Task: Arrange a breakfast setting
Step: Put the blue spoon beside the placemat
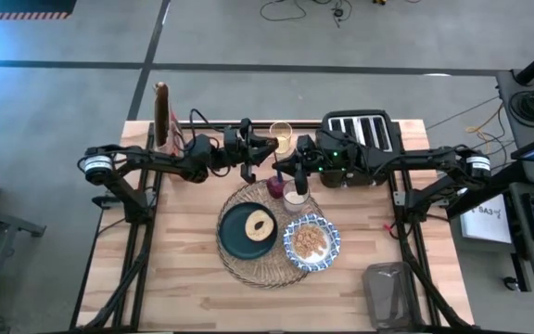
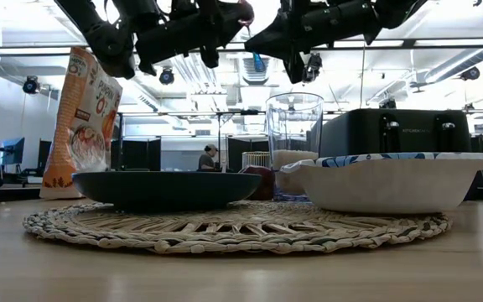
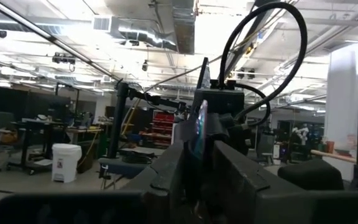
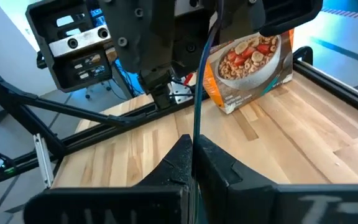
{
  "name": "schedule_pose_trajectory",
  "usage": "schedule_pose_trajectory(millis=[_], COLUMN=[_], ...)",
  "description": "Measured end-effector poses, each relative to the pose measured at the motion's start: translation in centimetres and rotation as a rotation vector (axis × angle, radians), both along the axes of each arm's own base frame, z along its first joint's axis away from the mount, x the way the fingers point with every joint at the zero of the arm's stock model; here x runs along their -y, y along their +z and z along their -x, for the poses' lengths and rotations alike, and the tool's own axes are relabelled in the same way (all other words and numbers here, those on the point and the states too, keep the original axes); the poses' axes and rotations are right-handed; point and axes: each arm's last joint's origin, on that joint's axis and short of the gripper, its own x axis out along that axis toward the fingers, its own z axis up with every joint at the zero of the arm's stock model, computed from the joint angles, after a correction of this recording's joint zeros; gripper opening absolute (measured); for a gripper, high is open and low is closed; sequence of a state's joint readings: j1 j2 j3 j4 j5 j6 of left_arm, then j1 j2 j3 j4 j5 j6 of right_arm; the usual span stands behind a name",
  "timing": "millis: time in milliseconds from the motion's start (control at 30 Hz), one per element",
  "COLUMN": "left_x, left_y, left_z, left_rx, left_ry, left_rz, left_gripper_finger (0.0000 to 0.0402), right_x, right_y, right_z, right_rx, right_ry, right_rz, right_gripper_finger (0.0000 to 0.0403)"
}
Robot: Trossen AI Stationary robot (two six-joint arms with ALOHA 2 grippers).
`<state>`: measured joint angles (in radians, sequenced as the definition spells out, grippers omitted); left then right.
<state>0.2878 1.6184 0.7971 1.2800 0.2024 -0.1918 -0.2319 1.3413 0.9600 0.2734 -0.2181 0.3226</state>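
Observation:
The wicker placemat (image 1: 248, 269) lies mid-table. On it rest the teal plate (image 1: 235, 237) with the bread ring (image 1: 259, 224), the patterned bowl (image 1: 330, 243) with cereal, the clear glass (image 1: 294, 197) and the dark-red fruit (image 1: 275, 187). My left gripper (image 1: 269, 146) and my right gripper (image 1: 281, 171) meet tip to tip above the mat's far edge, high over the glass (image 2: 293, 126). The left is opening and the right is shut on a thin blue strip (image 2: 258, 63); what it is I cannot tell. My left gripper (image 3: 194, 155) is letting go of the thin blue strip (image 3: 200, 118) between its two fingers, coming level from the table's left. The strip hangs down from the fingers, clear of the table. My right gripper (image 4: 193, 149) pinches the same strip (image 4: 196, 93) between its fingers, level from the table's right. The strip runs on past the fingertips toward the left arm. Which end my right gripper holds is hidden by the fingers.
The black toaster (image 1: 360, 130) stands at the far edge right of centre, with a second glass (image 1: 281, 136) beside it. The cereal bag (image 1: 162, 116) stands at the far left. A clear lidded container (image 1: 392, 292) lies at the near right corner.

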Motion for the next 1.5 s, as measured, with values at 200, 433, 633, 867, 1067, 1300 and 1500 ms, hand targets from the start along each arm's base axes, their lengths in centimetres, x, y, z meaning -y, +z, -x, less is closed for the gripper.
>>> schedule_pose_trajectory(millis=[200,433,633,867,1067,1300,1500], left_x=[-0.1,-0.3,-0.6,-1.0,-0.9,-0.2,0.4], left_y=[-0.1,-0.2,-0.2,1.1,1.8,1.7,1.0], left_z=[0.0,0.2,0.8,2.1,3.3,5.0,6.9], left_rx=[-0.020,-0.095,-0.253,-0.282,-0.359,-0.489,-0.486], left_ry=[-0.007,0.014,0.005,0.085,0.117,0.107,0.116], left_rz=[-0.029,-0.039,-0.085,-0.140,-0.162,-0.145,-0.130], left_gripper_finger=[0.0118,0.0174,0.0192,0.0189,0.0189,0.0189,0.0189], right_x=[0.1,0.6,1.1,1.1,0.7,-0.6,-3.0], right_y=[0.7,1.3,1.1,1.7,1.7,1.0,0.6], right_z=[0.8,2.0,3.1,3.9,4.9,7.1,9.2], right_rx=[-0.001,-0.027,-0.108,-0.099,-0.169,-0.346,-0.496], right_ry=[-0.012,-0.056,-0.115,-0.169,-0.173,-0.292,-0.426], right_rz=[-0.019,-0.085,-0.236,-0.273,-0.367,-0.537,-0.668], right_gripper_finger=[0.0008,0.0008,0.0008,0.0008,0.0008,0.0008,0.0008])
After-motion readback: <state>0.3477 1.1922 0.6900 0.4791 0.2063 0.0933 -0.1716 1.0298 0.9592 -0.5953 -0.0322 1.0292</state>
